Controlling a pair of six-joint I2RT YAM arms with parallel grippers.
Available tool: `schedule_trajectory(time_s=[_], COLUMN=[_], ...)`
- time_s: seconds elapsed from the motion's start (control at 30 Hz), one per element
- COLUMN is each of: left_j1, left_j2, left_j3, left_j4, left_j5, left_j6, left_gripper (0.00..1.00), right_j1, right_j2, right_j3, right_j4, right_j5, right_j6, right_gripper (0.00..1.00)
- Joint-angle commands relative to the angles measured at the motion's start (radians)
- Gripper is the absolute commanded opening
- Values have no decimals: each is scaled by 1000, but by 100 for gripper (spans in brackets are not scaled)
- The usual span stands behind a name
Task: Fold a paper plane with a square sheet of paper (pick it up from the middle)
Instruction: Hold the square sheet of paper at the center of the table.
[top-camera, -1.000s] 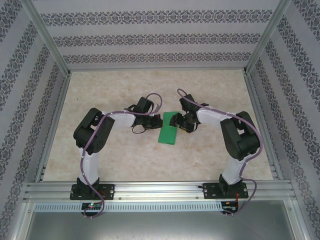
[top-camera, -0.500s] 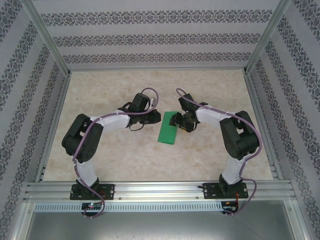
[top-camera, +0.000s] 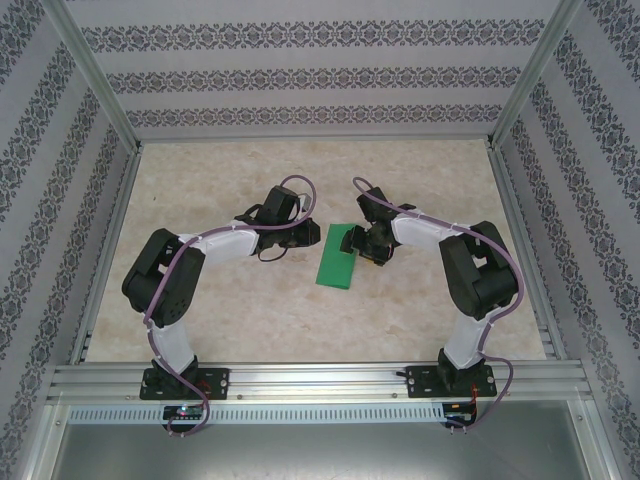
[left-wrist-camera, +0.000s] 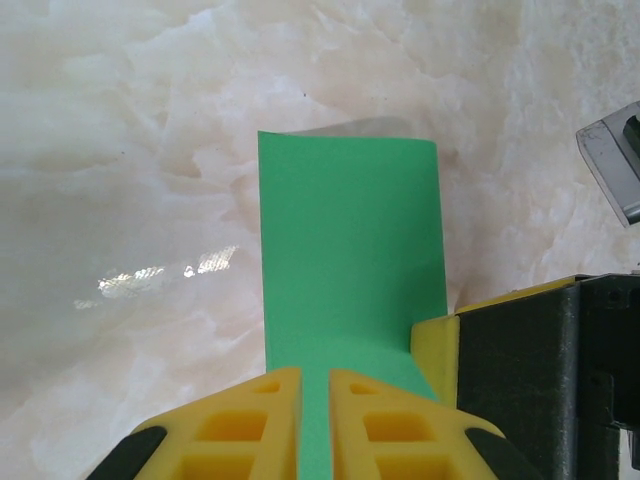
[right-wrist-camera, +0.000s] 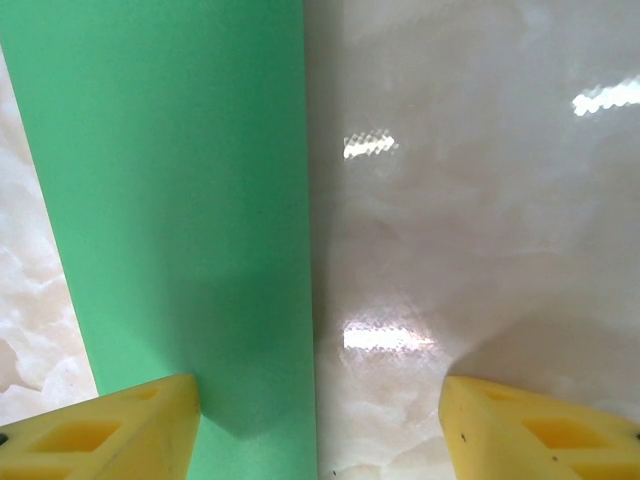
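The square sheet of paper (top-camera: 336, 257) lies on the table folded into a bright green rectangle, also in the left wrist view (left-wrist-camera: 345, 250) and the right wrist view (right-wrist-camera: 170, 200). My left gripper (top-camera: 306, 237) is at its left long edge, low over the paper (left-wrist-camera: 316, 400), with the jaws a narrow slit apart and nothing between them. My right gripper (top-camera: 358, 246) is open at the opposite edge (right-wrist-camera: 320, 420). One of its fingers (right-wrist-camera: 110, 430) is over the paper and the other over bare table. That finger (left-wrist-camera: 436, 350) is at the paper's right long edge in the left wrist view.
The marble-patterned tabletop (top-camera: 250, 320) is ringed by an aluminium frame (top-camera: 300, 380) and patterned walls. Both arms reach in from the near edge and meet at the middle.
The left arm's elbow has swung left and its gripper has shifted slightly farther up the paper's left edge. The paper and the right arm have stayed put.
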Motion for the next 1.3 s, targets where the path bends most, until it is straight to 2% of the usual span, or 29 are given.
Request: schedule_trajectory(time_s=[0.0, 0.23, 0.77, 1.27], left_j1=[-9, -10, -9, -9], left_j2=[-16, -13, 4, 35], left_j3=[-11, -12, -3, 17], left_j4=[0, 4, 3, 7], left_j5=[-21, -11, 3, 46], left_j6=[4, 5, 18, 23], left_gripper=[17, 17, 17, 16], right_j1=[3, 3, 9, 1], right_j2=[34, 68, 115, 134], right_j3=[2, 24, 65, 54], right_j4=[12, -19, -81, -62], right_j5=[41, 36, 35, 42], right_j6=[37, 12, -58, -16], right_gripper=[66, 70, 69, 70])
